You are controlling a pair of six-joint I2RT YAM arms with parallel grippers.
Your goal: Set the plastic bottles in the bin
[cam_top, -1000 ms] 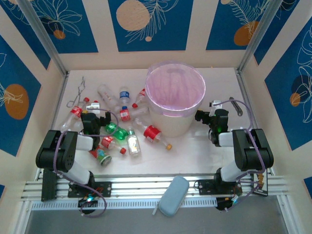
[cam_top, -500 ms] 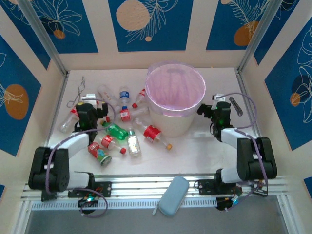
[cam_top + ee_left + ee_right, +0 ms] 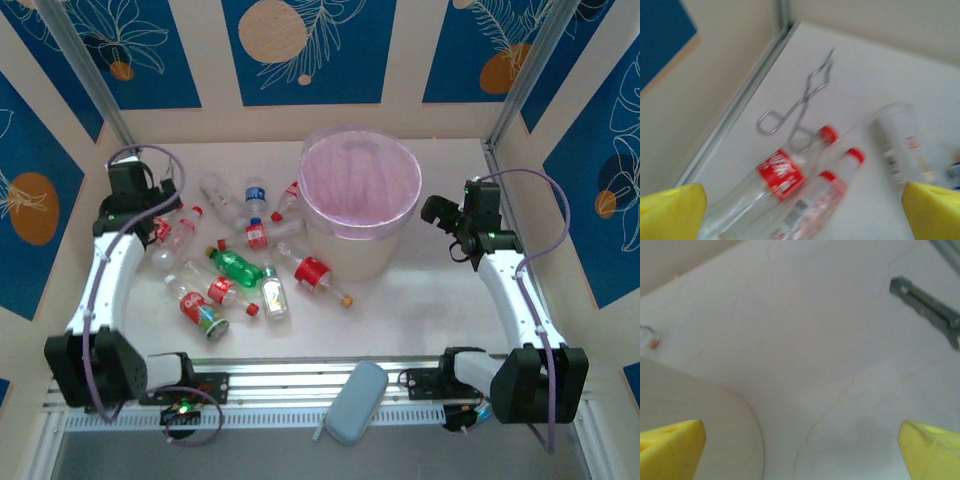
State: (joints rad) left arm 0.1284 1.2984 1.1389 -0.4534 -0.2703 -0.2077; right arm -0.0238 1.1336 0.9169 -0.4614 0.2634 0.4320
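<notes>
just ahead of spread l gripper [image 3: 802,212] lie red-capped bottles [image 3: 781,172].

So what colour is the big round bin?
Translucent pinkish-lilac; the bin shows best in the top external view.

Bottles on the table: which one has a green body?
The green bottle lying mid-pile, left of the bin; the bottles around it are clear, mostly red-labelled.
</notes>
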